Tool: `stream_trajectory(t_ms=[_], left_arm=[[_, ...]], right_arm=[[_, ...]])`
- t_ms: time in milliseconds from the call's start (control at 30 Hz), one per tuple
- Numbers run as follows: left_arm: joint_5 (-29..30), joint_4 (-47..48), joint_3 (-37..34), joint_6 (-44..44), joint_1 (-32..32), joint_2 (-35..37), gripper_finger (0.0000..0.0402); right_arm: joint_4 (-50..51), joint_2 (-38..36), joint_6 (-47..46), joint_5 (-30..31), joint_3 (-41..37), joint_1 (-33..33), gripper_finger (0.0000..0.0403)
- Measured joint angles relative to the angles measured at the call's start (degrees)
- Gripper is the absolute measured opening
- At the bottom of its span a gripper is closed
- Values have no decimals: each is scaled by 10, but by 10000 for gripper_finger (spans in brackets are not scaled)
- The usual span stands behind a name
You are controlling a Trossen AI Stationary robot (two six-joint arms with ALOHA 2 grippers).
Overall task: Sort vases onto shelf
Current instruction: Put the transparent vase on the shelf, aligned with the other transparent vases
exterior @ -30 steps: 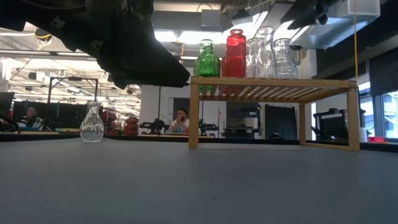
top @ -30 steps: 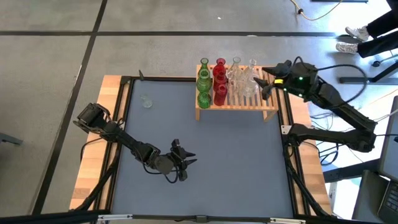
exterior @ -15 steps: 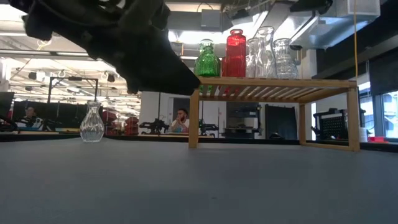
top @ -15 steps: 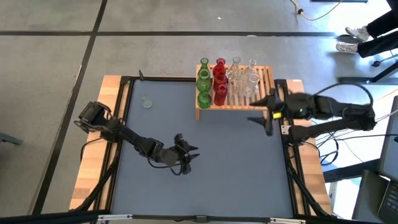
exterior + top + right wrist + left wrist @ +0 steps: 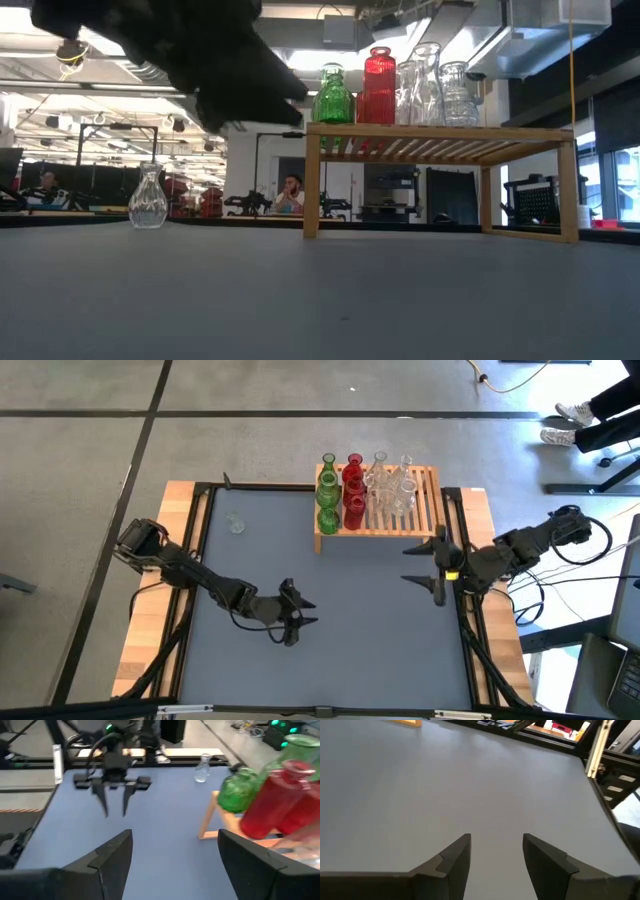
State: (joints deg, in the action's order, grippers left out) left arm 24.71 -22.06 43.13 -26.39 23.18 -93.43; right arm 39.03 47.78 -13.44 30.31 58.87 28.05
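Observation:
The light-wood slatted shelf [image 5: 430, 500] stands on its short legs at the table's far right. On its left part stand green vases [image 5: 327, 495], red vases [image 5: 353, 490] and clear vases [image 5: 392, 490]. One clear vase [image 5: 235, 523] stands on its base alone on the mat at the far left, also seen in the low view [image 5: 148, 198]. My left gripper [image 5: 300, 612] hovers open over the middle of the mat, holding nothing. My right gripper [image 5: 418, 565] is open and empty, just in front of the shelf's right end, fingers pointing toward the table's left.
The blue-grey mat [image 5: 360, 640] lies inside a black frame with wooden strips [image 5: 150, 620] on both sides. The shelf's right end [image 5: 500, 135] carries no vases. Beyond the table a person [image 5: 290, 190] sits in the room behind.
My right gripper has drawn back from the shelf's right end, moving toward the near edge and down until it is in front of the shelf by the table's right side. My left gripper has stayed in about the same place over the mat. The vases have not moved.

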Motion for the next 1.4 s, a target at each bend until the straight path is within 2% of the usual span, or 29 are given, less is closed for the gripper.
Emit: stream_trajectory(t_ms=[200,533,667,833,1000,1133,1267,1400], left_arm=[[14,81,0,-11,2,52,172],[49,246,14,-91,-10,152,172],[63,384,82,-96,-6,153,172],[98,621,183,-155,-29,151,172],[103,826,240,-250,-81,151,172],[103,918,243,-273,-139,151,172],[98,952,227,-261,-214,151,172],[55,951,204,-199,-310,151,172]], right_arm=[[-3,37,-27,14,0,58,276],[-19,93,-47,60,0,132,276],[-29,99,-47,62,0,145,275],[-30,98,-50,62,0,145,275],[-29,98,-55,61,0,145,275],[-29,98,-58,55,0,145,275],[-29,98,-58,54,0,145,276],[-29,98,-58,52,0,145,276]])
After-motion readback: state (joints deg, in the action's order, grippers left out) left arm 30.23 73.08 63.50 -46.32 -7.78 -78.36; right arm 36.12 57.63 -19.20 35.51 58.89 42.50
